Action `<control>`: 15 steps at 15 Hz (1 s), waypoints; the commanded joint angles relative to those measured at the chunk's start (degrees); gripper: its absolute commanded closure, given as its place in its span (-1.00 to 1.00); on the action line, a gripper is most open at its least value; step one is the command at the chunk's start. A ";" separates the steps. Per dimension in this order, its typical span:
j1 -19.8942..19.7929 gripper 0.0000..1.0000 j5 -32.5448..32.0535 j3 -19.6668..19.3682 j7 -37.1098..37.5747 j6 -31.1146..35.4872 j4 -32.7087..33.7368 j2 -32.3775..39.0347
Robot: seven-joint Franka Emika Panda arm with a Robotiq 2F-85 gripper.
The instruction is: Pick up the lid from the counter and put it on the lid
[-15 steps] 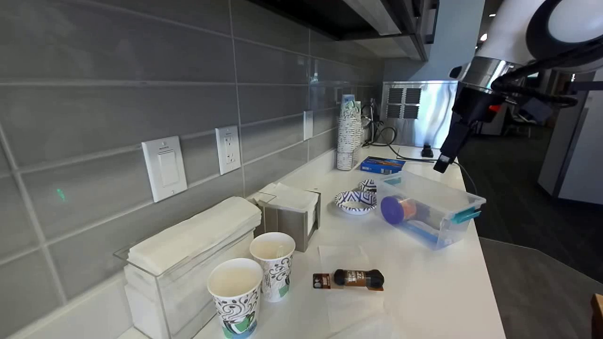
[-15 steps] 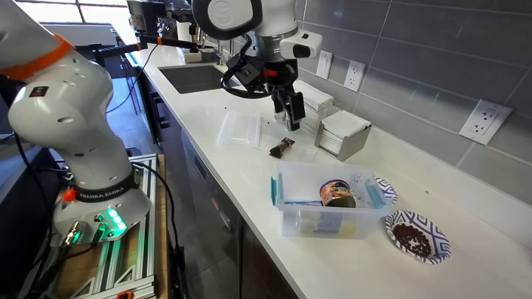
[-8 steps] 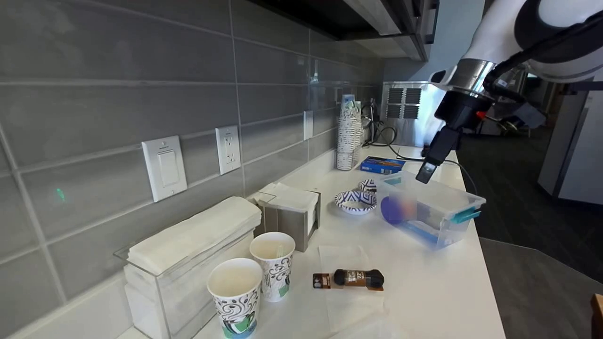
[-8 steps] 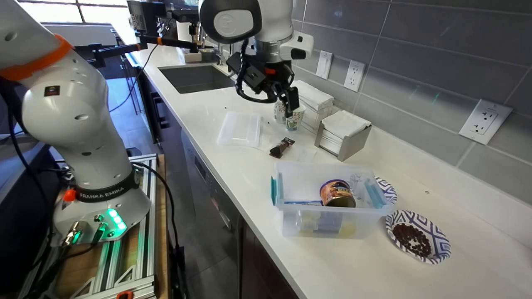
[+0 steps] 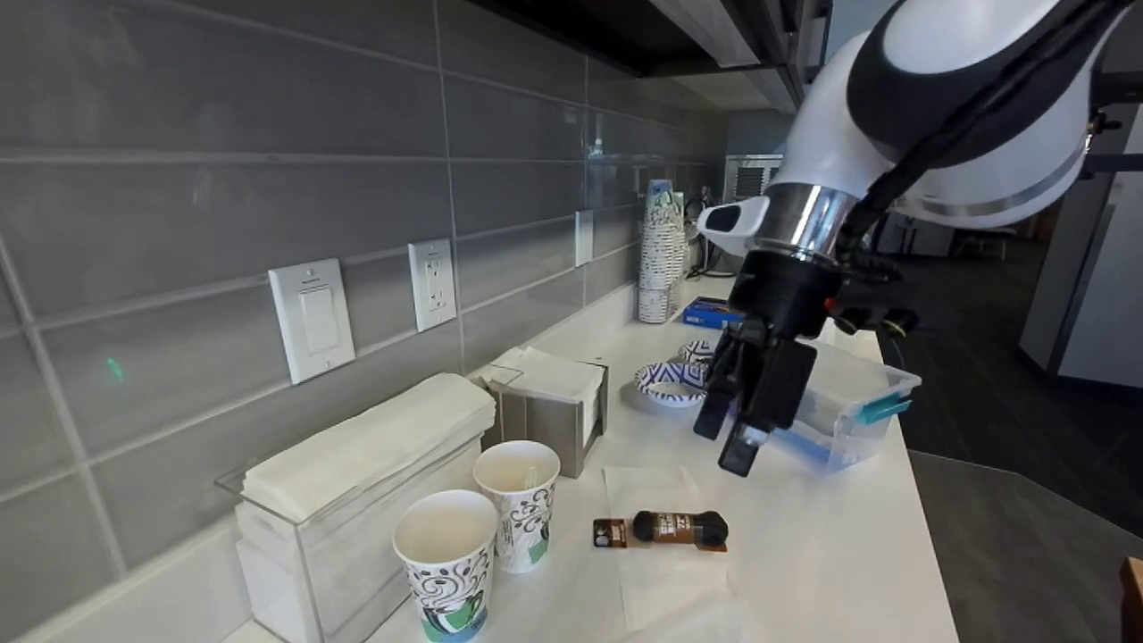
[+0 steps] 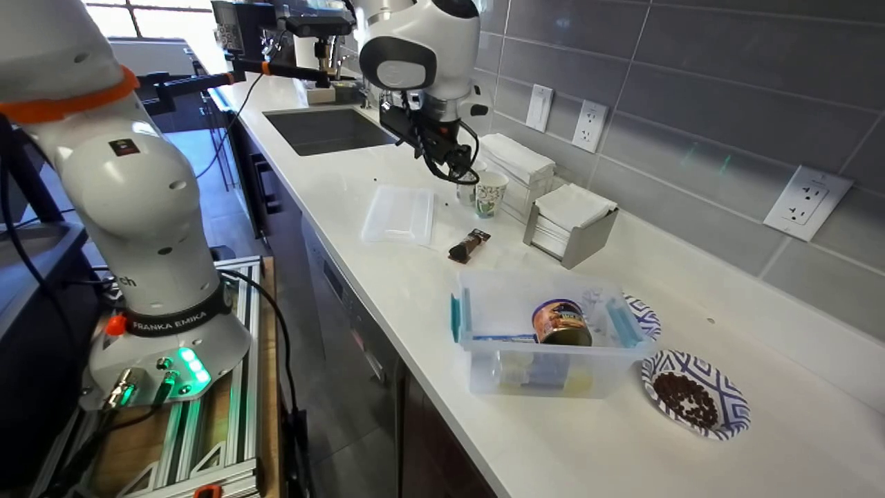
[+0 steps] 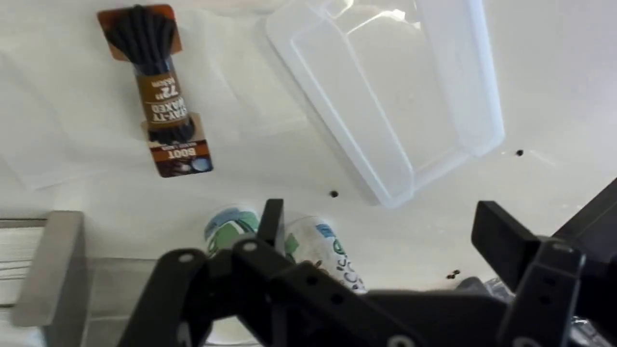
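Observation:
The clear plastic lid [image 6: 399,214] lies flat on the white counter. In the wrist view the lid [image 7: 405,91] fills the upper middle, ahead of the fingers. A faint part of it shows at the bottom edge in an exterior view [image 5: 701,625]. The clear container [image 6: 546,373] with teal latches stands open farther along the counter, with a can [image 6: 561,321] and other items in it. My gripper [image 7: 380,217] is open and empty, above the counter with the lid beyond its fingertips. It also shows in an exterior view [image 5: 723,449], its two fingers apart.
Two paper cups [image 5: 482,536] stand beside the napkin holders [image 5: 357,500]. The left finger overlaps a cup [image 7: 323,248] in the wrist view. A boot lace pack [image 6: 469,245] lies between lid and container. Patterned bowls [image 6: 695,394] stand by the container. A sink [image 6: 328,131] lies beyond.
The arm has swung along the counter away from the container, towards the lid and sink side. The gripper has turned, so both fingers now show in an exterior view. The lid has not moved.

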 commanded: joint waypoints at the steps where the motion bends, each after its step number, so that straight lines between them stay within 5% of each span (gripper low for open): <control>1: -2.51 -1.00 4.92 4.97 -12.73 -3.23 7.24 9.81; 7: -8.68 -1.00 -0.63 14.80 -24.04 -5.57 15.26 20.92; 15: -15.17 -1.00 -6.51 21.83 -31.91 -2.24 20.58 30.49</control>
